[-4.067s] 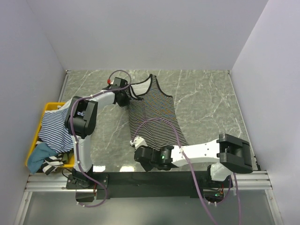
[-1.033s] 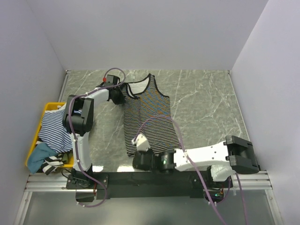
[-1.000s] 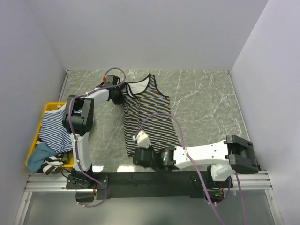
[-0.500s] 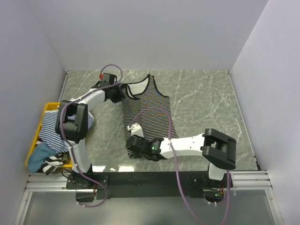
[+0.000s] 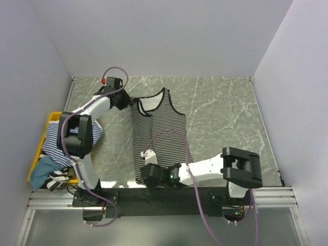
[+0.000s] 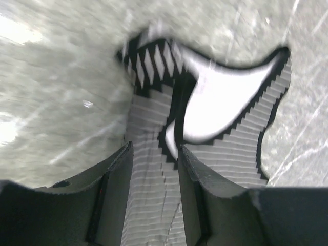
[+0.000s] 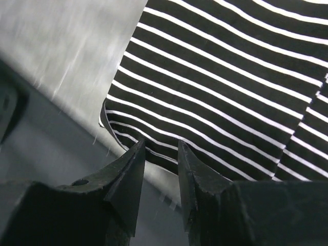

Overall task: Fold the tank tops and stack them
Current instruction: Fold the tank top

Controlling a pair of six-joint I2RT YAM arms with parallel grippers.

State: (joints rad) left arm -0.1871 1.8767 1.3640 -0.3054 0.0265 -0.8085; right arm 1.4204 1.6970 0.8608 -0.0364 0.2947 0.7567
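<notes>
Top view evenly lit, sharp, shadows soft; left wrist view motion-blurred, glare on the marble table (image 6: 46,77), neckline overexposed; right wrist view crisp on stripes, blurred left, foreground fingers dark.

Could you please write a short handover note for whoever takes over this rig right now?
Left gripper: opening above the shoulder strap of the black-and-white tank top.
Right gripper: part open at that top's near hem corner.
The top lies spread lengthwise on the table, its left side folded over.
Other striped tops sit heaped in the yellow bin at the left edge.
Done: first side fold. Left: finish folding this top, then fold and stack the others.
</notes>
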